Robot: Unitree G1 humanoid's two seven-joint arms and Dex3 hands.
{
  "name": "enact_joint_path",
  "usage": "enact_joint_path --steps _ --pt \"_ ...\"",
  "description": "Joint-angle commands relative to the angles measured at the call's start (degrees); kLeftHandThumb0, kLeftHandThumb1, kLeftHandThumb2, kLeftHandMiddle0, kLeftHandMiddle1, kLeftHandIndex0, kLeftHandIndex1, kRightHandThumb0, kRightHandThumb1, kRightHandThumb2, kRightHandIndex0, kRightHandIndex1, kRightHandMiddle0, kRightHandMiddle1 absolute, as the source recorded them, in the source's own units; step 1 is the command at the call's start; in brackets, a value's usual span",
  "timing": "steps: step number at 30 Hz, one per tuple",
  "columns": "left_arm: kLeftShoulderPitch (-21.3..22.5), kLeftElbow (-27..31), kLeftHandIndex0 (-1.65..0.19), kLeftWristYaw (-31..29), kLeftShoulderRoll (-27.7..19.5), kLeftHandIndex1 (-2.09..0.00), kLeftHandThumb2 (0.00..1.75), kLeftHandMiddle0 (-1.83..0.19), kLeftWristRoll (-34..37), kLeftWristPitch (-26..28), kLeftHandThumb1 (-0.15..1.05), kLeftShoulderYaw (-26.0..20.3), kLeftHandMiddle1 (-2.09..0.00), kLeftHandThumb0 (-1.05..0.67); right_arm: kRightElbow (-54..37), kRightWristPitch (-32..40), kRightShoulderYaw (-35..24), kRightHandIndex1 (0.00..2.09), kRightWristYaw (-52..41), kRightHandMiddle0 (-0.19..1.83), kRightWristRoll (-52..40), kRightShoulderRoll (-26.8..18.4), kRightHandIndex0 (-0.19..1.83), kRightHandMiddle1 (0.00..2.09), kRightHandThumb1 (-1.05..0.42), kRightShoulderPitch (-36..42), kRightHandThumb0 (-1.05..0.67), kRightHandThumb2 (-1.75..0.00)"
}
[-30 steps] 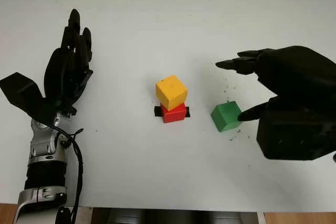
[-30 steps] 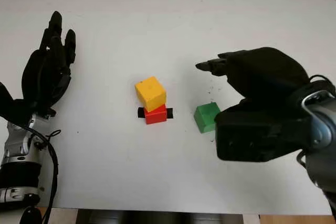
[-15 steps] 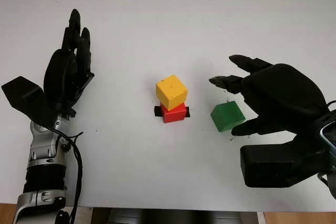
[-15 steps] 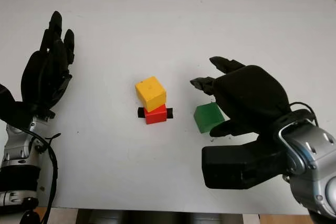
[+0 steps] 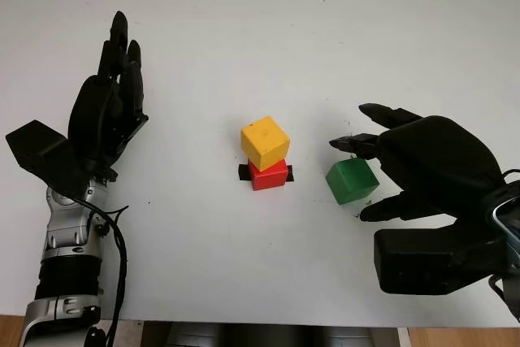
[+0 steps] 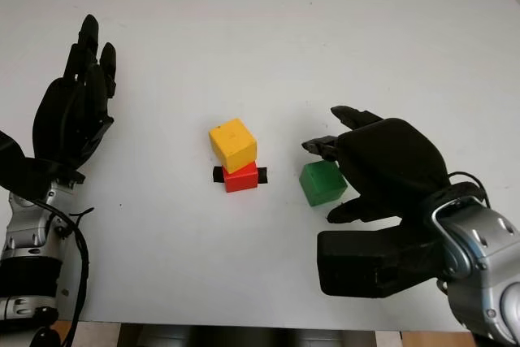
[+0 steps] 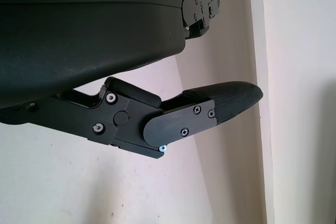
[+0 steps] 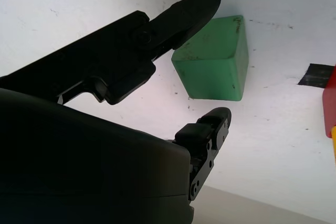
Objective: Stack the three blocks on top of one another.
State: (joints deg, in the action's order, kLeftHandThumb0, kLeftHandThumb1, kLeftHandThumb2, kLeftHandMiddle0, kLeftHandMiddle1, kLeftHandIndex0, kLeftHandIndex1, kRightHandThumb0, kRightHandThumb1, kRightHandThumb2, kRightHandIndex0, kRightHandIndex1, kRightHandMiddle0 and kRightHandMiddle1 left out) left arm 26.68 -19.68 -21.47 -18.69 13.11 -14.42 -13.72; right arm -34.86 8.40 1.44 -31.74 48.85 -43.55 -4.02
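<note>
The green block (image 5: 352, 181) is being flanked on the white table (image 5: 268, 46) by the right hand (image 5: 422, 172), whose fingers (image 8: 184, 14) are standing open on either side of it; in the right wrist view one fingertip is seen just at the block's upper edge, but no closed grasp is being made and the block is resting on the table. Just beside it, toward the centre, the yellow block (image 5: 265, 141) is being carried, slightly twisted, on the red block (image 5: 269, 175), which is sitting on a strip of black tape (image 5: 244, 172). Small dark specks (image 5: 354, 132) are being shown around the green block. The left hand (image 5: 106, 115) is being held open, holding nothing, well apart at the table's left side.
</note>
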Motion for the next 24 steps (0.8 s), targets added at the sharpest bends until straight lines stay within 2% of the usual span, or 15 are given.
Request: enact_joint_path --steps 1,11,12,14,16,18,24 --pt "-0.79 0.56 0.19 -0.5 -0.65 0.0 0.72 0.19 -0.49 -1.49 1.05 0.26 0.0 -0.67 0.91 -0.61 -1.06 0.08 1.04 0.61 -0.61 0.98 0.26 0.14 -0.82 0.69 -0.65 -0.06" --pt "-0.47 -1.04 0.19 -0.96 -0.38 0.0 0.76 0.19 -1.42 -4.46 1.05 1.38 0.0 -0.67 6.29 -1.89 -1.93 0.11 6.36 0.72 -3.35 3.7 0.36 0.23 -0.85 -0.2 -0.55 -0.06" --pt "-0.46 -1.2 0.19 -0.89 -0.41 0.0 0.76 0.19 -1.45 -4.56 1.05 1.39 0.0 -0.67 6.56 -2.05 -2.0 0.1 6.73 0.7 -3.53 3.81 0.37 0.33 -0.85 -0.27 -0.54 -0.06" --pt "-0.56 -1.07 0.19 -0.58 -0.28 0.0 0.76 0.19 -1.3 -4.45 1.05 1.28 0.0 -0.67 7.43 -2.73 -2.2 0.08 8.57 0.6 -3.95 4.36 0.42 0.68 -0.85 -0.41 -0.5 -0.05" --pt "-0.71 -0.76 0.19 -0.35 -0.19 0.0 0.75 0.19 -1.13 -4.04 1.05 1.23 0.0 -0.67 7.99 -2.81 -2.35 0.08 9.45 0.56 -4.55 4.86 0.44 0.85 -0.85 -0.5 -0.47 -0.05" --pt "-0.85 -0.33 0.19 -0.06 -0.16 0.0 0.74 0.19 -1.14 -3.42 1.05 1.3 0.0 -0.68 8.31 -2.57 -2.4 0.08 9.36 0.57 -5.08 5.06 0.45 0.92 -0.85 -0.6 -0.45 -0.06" --pt "-0.82 -0.53 0.19 0.04 -0.13 0.0 0.74 0.19 -1.06 -3.44 1.05 1.33 0.0 -0.68 8.66 -2.41 -2.49 0.08 9.09 0.59 -5.79 5.09 0.47 0.93 -0.86 -0.55 -0.44 -0.05"
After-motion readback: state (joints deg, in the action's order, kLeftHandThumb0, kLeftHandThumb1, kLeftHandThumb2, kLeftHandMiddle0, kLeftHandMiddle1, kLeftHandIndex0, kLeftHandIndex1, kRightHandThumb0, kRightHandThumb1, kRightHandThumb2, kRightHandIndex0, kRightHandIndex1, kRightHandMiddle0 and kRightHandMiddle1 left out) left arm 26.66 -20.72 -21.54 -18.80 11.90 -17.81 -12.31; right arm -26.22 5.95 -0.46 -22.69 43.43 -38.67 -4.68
